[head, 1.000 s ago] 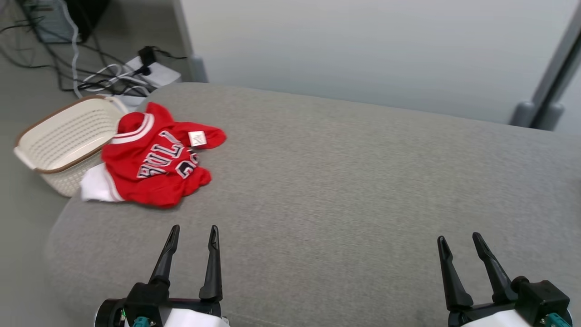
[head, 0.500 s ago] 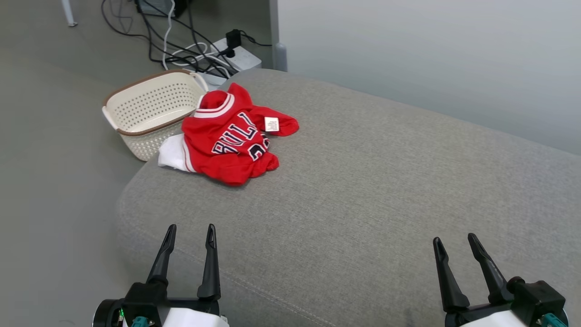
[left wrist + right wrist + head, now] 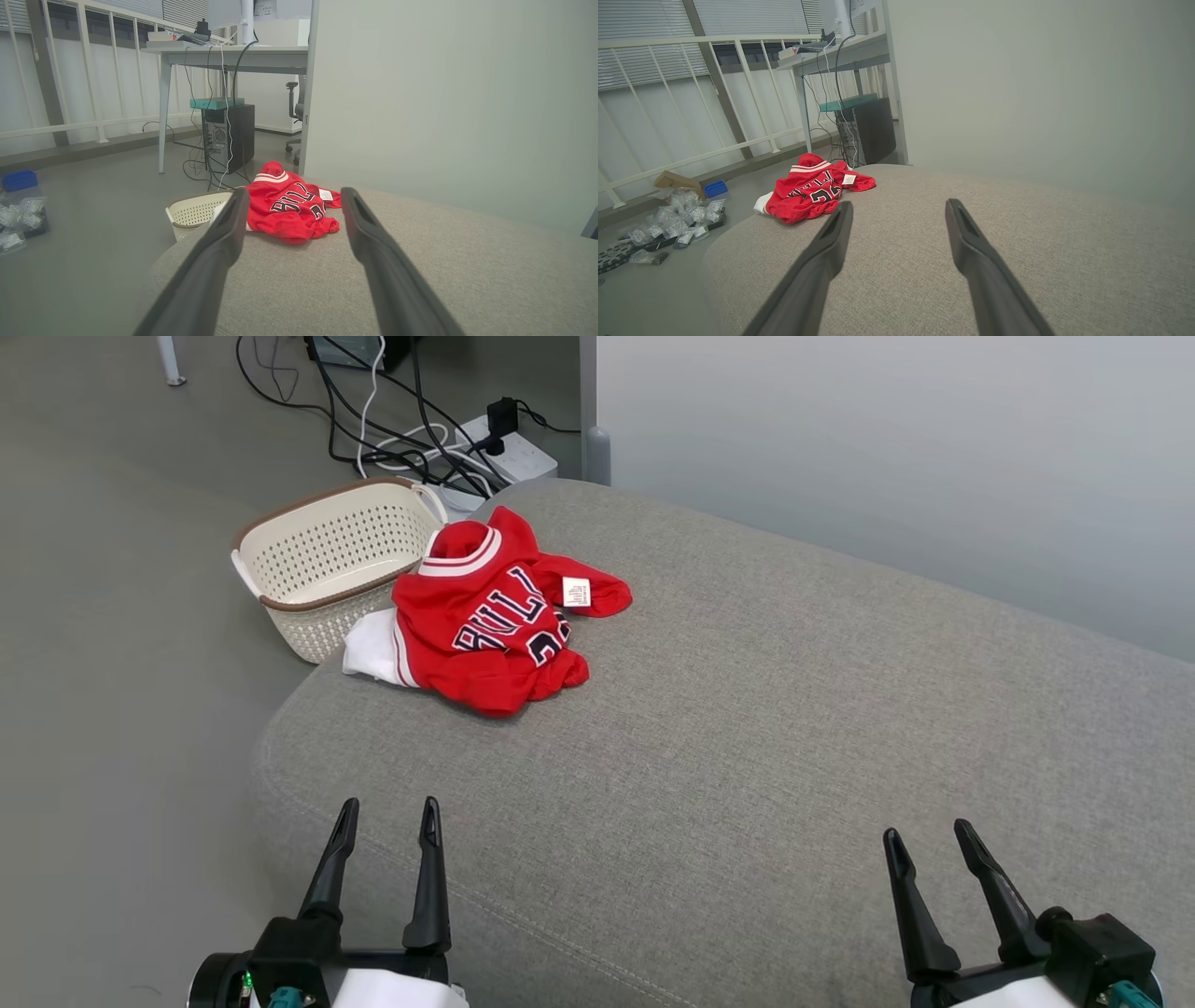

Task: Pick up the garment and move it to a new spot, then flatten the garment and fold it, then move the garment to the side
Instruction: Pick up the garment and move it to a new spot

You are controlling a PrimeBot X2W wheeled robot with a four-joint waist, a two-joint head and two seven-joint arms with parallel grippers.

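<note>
The garment (image 3: 490, 616) is a red jersey with white trim and dark lettering, lying crumpled near the far left corner of the grey cushion (image 3: 794, 728). A white tag shows on its right side. It also appears in the left wrist view (image 3: 287, 210) and the right wrist view (image 3: 810, 189). My left gripper (image 3: 389, 812) hovers open over the cushion's near left edge, well short of the garment. My right gripper (image 3: 926, 840) stands open at the near right, far from it. Both hold nothing.
A cream perforated basket (image 3: 322, 565) stands on the floor against the cushion's left end, beside the garment. Cables and a power strip (image 3: 504, 434) lie behind it. A pale wall (image 3: 887, 448) runs along the cushion's far side. A desk and computer tower (image 3: 229, 135) stand beyond.
The whole picture has shifted right and slightly up, so the camera has turned left; the garment lies as before. Both grippers stay open and have moved a little at the same height.
</note>
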